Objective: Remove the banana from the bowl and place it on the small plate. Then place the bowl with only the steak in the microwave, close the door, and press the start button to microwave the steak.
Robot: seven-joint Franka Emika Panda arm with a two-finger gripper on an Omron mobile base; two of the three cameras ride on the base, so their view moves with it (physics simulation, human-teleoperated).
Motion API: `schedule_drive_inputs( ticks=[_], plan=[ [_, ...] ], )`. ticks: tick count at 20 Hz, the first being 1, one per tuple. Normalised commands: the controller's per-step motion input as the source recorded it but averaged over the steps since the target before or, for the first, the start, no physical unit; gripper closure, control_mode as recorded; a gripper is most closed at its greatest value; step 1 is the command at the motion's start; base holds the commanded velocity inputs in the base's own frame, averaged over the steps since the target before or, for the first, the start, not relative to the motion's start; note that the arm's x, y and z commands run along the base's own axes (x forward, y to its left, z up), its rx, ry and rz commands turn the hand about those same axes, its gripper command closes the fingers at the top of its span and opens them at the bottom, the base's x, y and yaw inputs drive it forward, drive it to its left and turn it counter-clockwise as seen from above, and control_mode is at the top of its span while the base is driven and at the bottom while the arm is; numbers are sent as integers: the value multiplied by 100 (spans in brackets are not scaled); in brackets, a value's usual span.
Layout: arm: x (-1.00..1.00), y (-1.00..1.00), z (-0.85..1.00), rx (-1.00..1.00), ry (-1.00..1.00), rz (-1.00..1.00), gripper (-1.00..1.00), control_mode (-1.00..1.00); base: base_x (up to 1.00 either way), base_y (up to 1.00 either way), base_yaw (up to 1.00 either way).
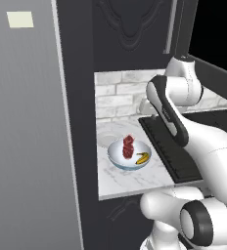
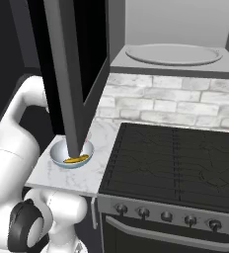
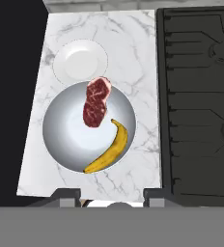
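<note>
Bowl (image 3: 68, 137) sat mid-counter (image 3: 133, 62), banana (image 3: 110, 149) against its stove-side (image 3: 196, 96) wall, steak (image 3: 96, 102) beside it. Plate (image 3: 80, 60) touched the bowl's far rim. Gripper (image 3: 112, 195) hovered above, released, grasping nothing.

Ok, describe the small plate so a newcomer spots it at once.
Find the black stove; left of it lies a marble counter. The small plate sits there behind the bowl: flat, white, empty, and smaller than the bowl.

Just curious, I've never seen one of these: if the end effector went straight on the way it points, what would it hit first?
Probably the round white bowl below it, likely near the curved yellow banana beside the dark red steak; depth is hard to judge.
</note>
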Motion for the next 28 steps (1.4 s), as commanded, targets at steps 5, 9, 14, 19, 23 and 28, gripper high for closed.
schedule_drive_inputs(
  ticks=[5, 9, 14, 19, 23, 28],
  plan=[
    [-28, 1, -16, 0, -1, -1, -100, -100, 0, 0, 0],
    [-34, 42, -98, -2, 12, -8, -100, -100, 0, 0, 0],
    [0, 34, -93, 0, 27, -8, -100, -100, 0, 0, 0],
    [38, 1, -37, 0, 1, -5, -100, -100, 0, 0, 0],
    [37, 3, -43, -3, 0, 0, -100, -100, 0, 0, 0],
    [22, 0, -47, 0, 0, 0, -100, -100, 0, 0, 0]
  ],
)
